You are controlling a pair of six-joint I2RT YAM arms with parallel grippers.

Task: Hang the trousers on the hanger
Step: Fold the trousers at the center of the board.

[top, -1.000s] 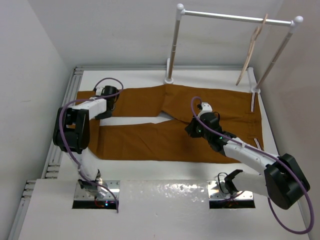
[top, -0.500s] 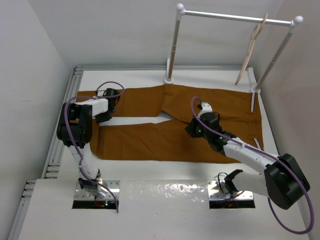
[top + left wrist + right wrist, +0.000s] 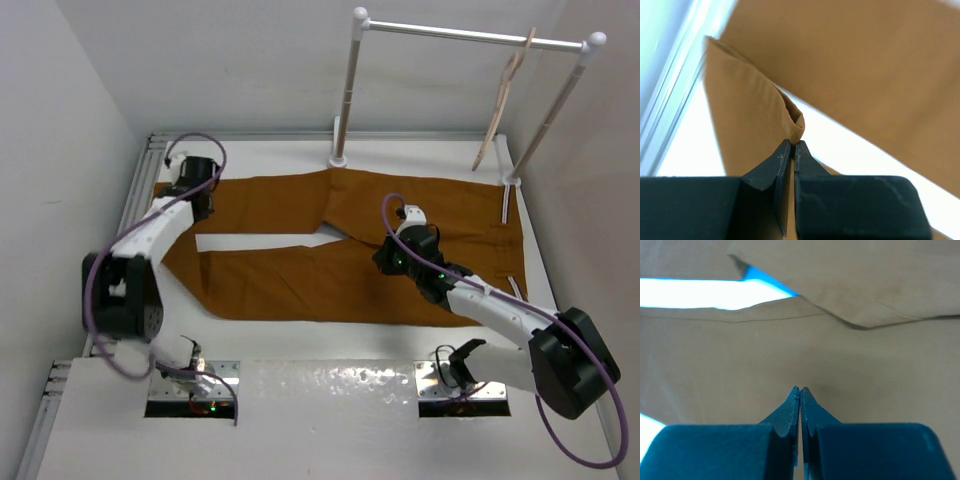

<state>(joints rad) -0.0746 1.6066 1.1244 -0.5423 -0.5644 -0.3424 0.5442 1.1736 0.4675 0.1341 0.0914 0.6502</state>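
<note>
The rust-brown trousers point(image 3: 330, 280) lie spread on the white table, waist at the right and legs to the left. My left gripper point(image 3: 193, 178) is at the far left, shut on a fold of the near leg's end point(image 3: 790, 117), which is lifted over the far leg point(image 3: 270, 200). My right gripper point(image 3: 392, 256) is shut, with its tips point(image 3: 799, 390) above the cloth point(image 3: 850, 365) near the crotch. The pale beige hanger point(image 3: 503, 100) hangs from the right end of the white rail.
The white clothes rail point(image 3: 470, 36) stands along the table's far edge on two posts. A metal track point(image 3: 133, 200) runs along the table's left edge. Walls stand close on the left, right and back.
My left gripper has moved toward the far left with the near leg's end in it, so that leg's left edge now lies slanted. The right arm has not moved.
</note>
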